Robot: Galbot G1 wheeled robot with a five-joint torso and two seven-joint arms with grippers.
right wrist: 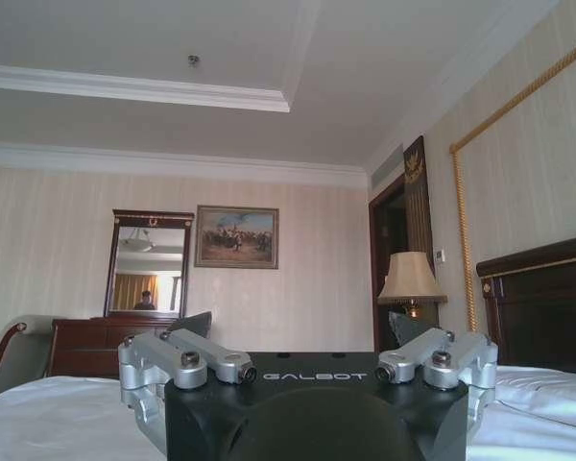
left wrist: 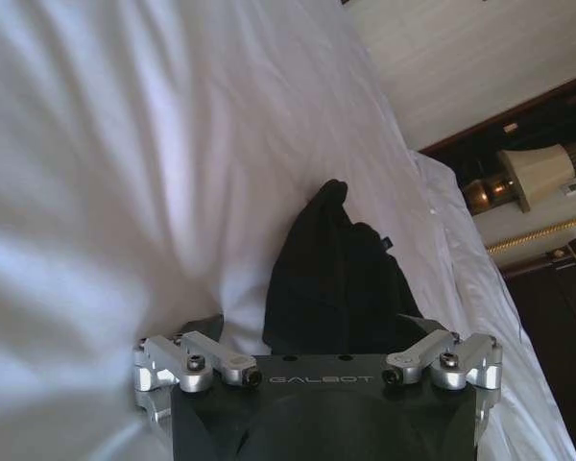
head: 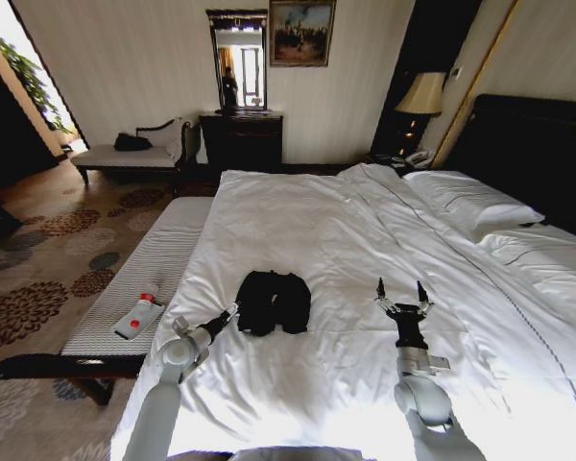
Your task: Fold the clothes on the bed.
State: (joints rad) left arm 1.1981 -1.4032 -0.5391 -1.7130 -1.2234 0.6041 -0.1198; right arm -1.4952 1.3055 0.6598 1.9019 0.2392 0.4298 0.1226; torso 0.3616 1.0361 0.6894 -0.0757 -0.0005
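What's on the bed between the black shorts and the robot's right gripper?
Nothing but bare white duvet. In the head view, the shorts lie left of the open right gripper, which points up, with only rumpled bedding between them.
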